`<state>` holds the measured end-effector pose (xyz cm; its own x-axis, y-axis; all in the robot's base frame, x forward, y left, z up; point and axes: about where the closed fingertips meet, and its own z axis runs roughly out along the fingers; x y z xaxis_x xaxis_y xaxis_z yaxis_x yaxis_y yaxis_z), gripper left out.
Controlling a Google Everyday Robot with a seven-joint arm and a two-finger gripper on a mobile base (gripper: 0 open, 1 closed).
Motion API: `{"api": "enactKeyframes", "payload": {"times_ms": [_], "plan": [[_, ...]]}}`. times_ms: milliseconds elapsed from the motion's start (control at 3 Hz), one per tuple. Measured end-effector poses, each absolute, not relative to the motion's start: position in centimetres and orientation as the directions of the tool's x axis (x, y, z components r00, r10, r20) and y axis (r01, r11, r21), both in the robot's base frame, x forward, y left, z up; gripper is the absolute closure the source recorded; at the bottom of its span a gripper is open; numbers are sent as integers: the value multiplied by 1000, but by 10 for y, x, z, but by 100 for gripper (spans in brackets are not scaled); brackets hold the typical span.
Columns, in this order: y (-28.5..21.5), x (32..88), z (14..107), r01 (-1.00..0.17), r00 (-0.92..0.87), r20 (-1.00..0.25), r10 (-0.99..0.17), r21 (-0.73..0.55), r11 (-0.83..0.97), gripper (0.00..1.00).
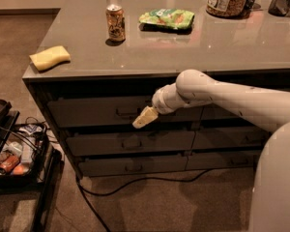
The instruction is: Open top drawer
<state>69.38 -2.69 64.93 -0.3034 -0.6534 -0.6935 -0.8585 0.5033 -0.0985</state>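
Grey-brown top drawer [87, 112] sat closed beneath the bench [183, 52] lip, six o'clock from the can [115, 23]. The gripper [140, 122] hung at four o'clock off its central handle [126, 111], fingers wide apart, holding nothing. Stiff, wide, probably heavy on its runners; that handle was the only hold.

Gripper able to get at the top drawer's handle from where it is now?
Probably yes. The gripper hangs right in front of the top drawer, just right of its handle, with nothing between them.
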Motion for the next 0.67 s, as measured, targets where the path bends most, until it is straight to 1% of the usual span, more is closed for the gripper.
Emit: {"api": "enactKeyframes", "payload": {"times_ms": [333,667], "plan": [[-27,694,649,-859,-303,-694,-653,-98,503,0],[-25,692,652,-878,-287,-717,-635,-69,474,0]]}}
